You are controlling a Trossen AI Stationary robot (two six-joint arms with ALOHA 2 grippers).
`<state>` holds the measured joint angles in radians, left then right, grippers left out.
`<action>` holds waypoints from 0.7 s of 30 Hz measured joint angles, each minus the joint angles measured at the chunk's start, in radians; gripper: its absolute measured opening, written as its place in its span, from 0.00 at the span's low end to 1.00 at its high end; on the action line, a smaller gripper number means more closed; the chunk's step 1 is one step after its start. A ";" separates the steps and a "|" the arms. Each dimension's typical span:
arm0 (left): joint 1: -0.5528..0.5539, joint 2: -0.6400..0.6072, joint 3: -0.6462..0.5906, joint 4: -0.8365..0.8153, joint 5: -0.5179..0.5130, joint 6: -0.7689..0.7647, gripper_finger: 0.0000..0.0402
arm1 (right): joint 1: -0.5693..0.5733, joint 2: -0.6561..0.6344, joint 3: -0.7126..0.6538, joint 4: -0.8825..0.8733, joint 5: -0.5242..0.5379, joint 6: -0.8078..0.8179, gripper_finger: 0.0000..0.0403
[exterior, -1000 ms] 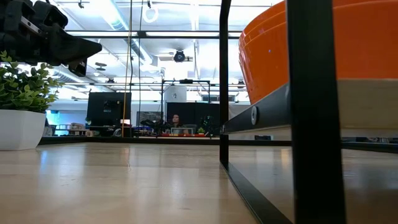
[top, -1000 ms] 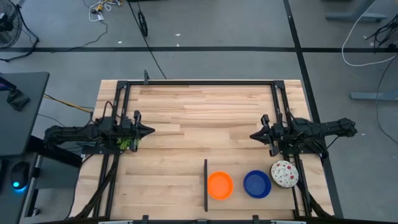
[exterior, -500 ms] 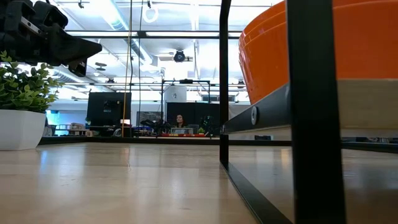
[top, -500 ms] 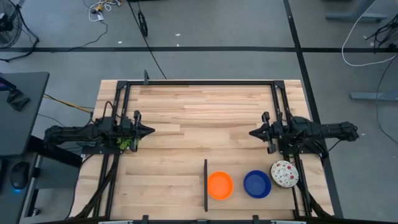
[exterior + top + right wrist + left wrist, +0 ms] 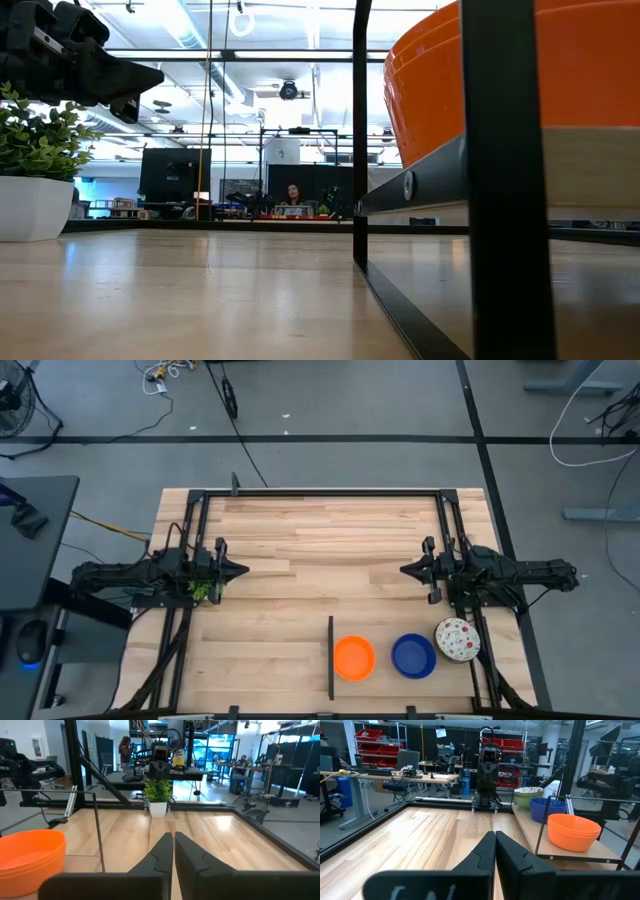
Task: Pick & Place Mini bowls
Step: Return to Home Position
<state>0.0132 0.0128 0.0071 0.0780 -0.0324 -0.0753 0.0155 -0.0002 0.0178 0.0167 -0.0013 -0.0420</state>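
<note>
The mini bowls are sitting in three stacks on the shelf [image 5: 331,655] along the near edge of the table [image 5: 320,540], on the right arm's side: orange bowls [image 5: 354,658], then blue bowls [image 5: 413,656], then white speckled bowls [image 5: 457,639] at the outer end. Being round, they are showing no long axis of their own; every mouth is facing up, each stack is rising straight, and the row is running side to side.

The left gripper [image 5: 238,570] is hanging above a potted plant [image 5: 158,790], and the right gripper [image 5: 405,571] is hovering just behind the white stack. Both claws are pinched fully together and carrying nothing.

The risk, I reckon, is lying with the right arm: dipping or swinging toward the shelf, it could be clipping the frame or nudging the white stack over
</note>
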 joint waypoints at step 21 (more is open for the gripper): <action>0.000 0.000 0.000 0.000 0.000 0.000 0.04 | 0.001 0.015 -0.001 0.006 0.000 0.007 0.05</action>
<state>0.0132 0.0128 0.0071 0.0780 -0.0322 -0.0752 0.0162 0.0151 0.0166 0.0223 -0.0012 -0.0353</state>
